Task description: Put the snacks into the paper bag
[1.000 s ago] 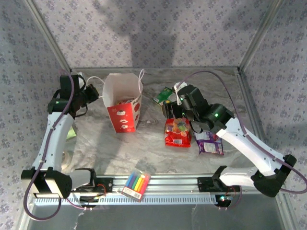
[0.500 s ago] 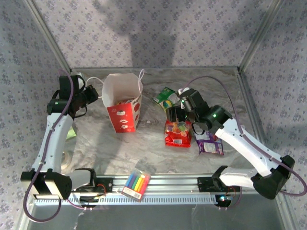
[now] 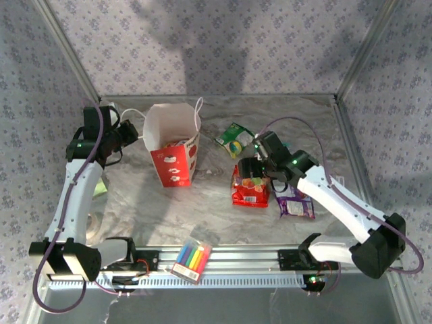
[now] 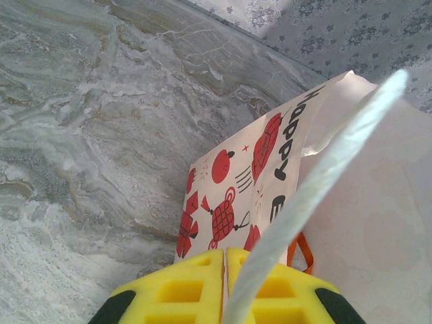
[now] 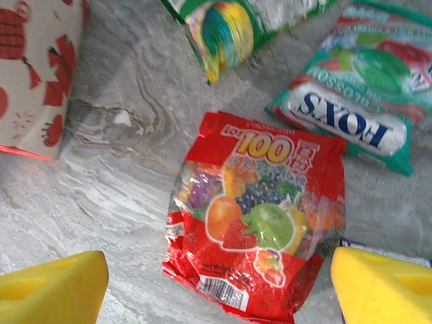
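One paper bag [image 3: 173,154] stands open toward the far left corner of the counter [image 3: 202,212]. Four snack packets lie right of centre. The green packet [image 3: 233,140] is farthest back, with the teal-white packet [image 5: 351,94] beside it. The red packet [image 3: 250,190] lies nearer, and the purple packet [image 3: 295,204] is just right of it. One clear box of markers [image 3: 191,260] sits at the near edge.

Since a second ago the right claw [image 3: 251,169] has drawn back from beside the green packet to above the red one. Its yellow fingers [image 5: 54,287] have spread wider and now stand either side of the red packet's barcode end, holding nothing. The left claw [image 4: 225,260] and the bag have not shifted. Its fingers are pressed together, pinching the bag's white string handle [image 4: 324,169].

From above, the right arm hides most of the teal-white packet. The right wrist view cuts off the green packet's top. What lies inside the bag is hard to make out.
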### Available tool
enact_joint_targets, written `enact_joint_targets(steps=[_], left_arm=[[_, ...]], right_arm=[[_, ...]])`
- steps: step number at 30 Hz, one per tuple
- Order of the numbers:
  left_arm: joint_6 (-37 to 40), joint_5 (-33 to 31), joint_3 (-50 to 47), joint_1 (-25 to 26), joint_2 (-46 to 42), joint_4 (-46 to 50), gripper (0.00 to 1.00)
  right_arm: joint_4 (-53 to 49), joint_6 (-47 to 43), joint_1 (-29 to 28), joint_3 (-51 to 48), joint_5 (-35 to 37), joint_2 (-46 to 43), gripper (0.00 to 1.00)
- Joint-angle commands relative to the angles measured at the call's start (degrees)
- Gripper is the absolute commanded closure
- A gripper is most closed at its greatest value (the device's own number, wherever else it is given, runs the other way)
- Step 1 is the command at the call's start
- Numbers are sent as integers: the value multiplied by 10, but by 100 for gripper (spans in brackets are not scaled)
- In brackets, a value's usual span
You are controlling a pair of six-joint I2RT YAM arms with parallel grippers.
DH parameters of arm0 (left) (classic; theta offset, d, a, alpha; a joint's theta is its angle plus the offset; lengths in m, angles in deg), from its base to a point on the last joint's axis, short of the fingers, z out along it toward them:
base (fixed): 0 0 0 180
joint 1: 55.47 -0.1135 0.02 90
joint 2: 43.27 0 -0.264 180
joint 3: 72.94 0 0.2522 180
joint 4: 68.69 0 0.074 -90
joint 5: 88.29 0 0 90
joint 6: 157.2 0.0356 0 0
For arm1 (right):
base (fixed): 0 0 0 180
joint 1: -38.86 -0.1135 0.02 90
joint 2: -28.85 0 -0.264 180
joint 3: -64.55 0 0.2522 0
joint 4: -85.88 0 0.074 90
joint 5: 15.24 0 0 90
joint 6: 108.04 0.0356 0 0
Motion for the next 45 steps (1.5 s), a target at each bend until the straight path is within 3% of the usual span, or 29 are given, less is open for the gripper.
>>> enact_joint_targets(steps=[1, 20, 45], left_arm=[[10, -6, 12, 1, -13, 10, 91], [13, -2, 13, 2, -6, 10, 90], [20, -4, 4, 4, -7, 10, 90]], right_arm=[[-19, 35, 10, -15, -18, 7, 12], [-57, 61, 32, -51, -44, 72, 10], [17, 87, 31, -108, -99, 136, 9]])
